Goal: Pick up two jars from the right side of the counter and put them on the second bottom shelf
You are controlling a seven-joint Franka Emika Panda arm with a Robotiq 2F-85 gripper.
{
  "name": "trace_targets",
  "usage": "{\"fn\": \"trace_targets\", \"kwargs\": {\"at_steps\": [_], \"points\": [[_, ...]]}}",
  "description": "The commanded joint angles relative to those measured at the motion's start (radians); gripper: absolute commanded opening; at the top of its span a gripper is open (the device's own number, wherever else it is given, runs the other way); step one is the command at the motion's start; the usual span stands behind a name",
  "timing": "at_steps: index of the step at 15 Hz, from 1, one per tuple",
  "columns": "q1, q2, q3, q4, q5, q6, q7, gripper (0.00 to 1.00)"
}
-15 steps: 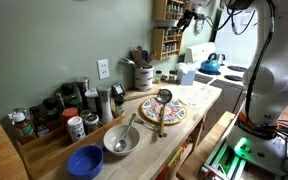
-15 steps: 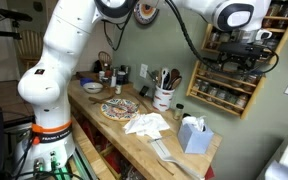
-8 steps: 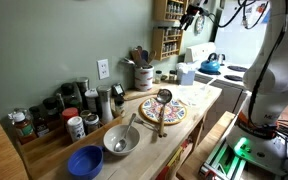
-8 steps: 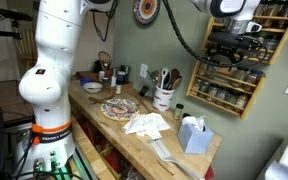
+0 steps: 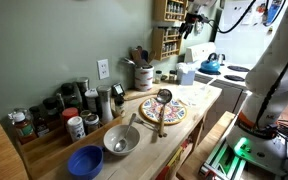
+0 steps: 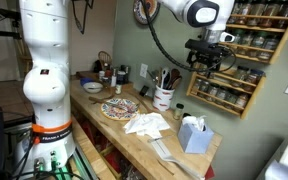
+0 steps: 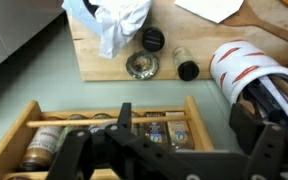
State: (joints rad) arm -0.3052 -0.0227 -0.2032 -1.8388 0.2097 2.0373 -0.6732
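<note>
Light-wood counter [image 6: 176, 152] under a wall-hung spice rack [image 6: 246, 68] lined with little dark jars. Gripper [image 6: 206, 66] up beside the rack's end. Jaws wide open; nothing is held.

The dark end effector [image 6: 206, 62] is too small in both exterior views to tell how its jaws stand; in the wrist view the bottom edge cuts it off, with the fingertips in sight, wide apart; its body hides the middle of the brown wooden spice rack [image 7: 74, 106], whose small dark jars [image 7: 44, 142] carry blurred labels; it also covers part of the white-and-red striped crock [image 7: 246, 68]; the light-wood worktop [image 7: 104, 65] runs past the top edge.
</note>
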Motion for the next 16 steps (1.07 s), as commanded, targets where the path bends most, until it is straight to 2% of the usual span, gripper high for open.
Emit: {"fn": "trace_targets", "kwargs": {"at_steps": [1,5,9,10,11,16], "points": [[0.047,-0.080,-0.001,-0.196,-0.064,0.106,0.121,1.00],[0.077,-0.071,0.014,-0.317,-0.181,0.251,0.347,1.00],[0.102,-0.025,0.032,-0.388,-0.217,0.406,0.509,1.00],[0.108,-0.009,0.034,-0.395,-0.209,0.437,0.521,1.00],[0.105,-0.021,0.025,-0.364,-0.189,0.380,0.466,1.00],[0.113,0.000,0.031,-0.377,-0.189,0.419,0.497,1.00]]}}
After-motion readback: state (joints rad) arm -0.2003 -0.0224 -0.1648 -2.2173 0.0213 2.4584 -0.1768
